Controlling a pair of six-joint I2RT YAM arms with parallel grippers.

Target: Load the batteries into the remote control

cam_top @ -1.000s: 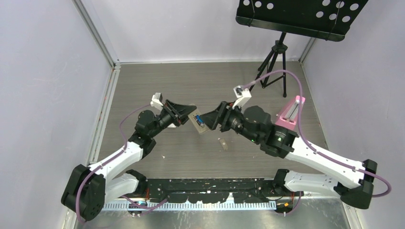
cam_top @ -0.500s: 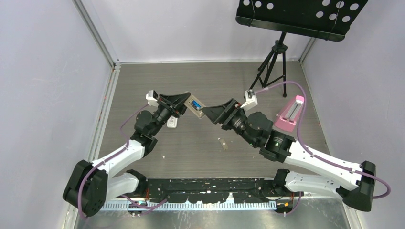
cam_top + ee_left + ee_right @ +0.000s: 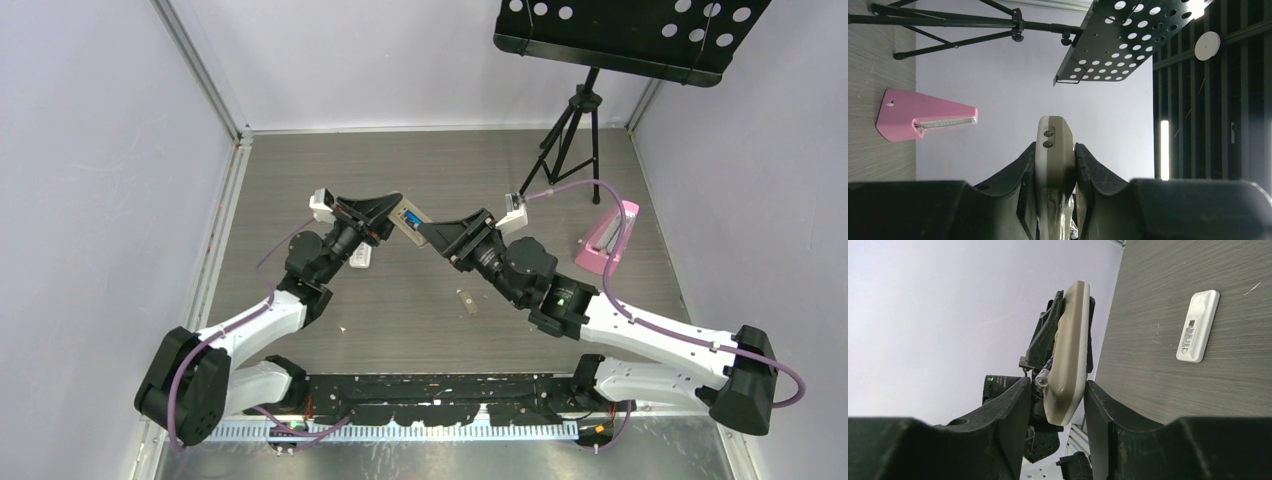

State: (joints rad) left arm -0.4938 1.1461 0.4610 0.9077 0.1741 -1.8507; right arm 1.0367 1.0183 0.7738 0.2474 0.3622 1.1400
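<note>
Left gripper point(image 3: 1055, 150) pinches the remote control point(image 3: 1053, 132) by its sides, holding it up above the table point(image 3: 400, 325) as a steady mount; right gripper point(image 3: 1058, 386) straddles its free end, jaws spread, likely to seat cells; the battery point(image 3: 466, 302) cover and a white remote lie below.

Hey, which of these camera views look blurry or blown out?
Left wrist view: near fingers dark and soft, remote control sharper, vertical light strip blown out. Right wrist view: fingers blurred, white bar crisp. Top view: evenly lit, sharp.
</note>
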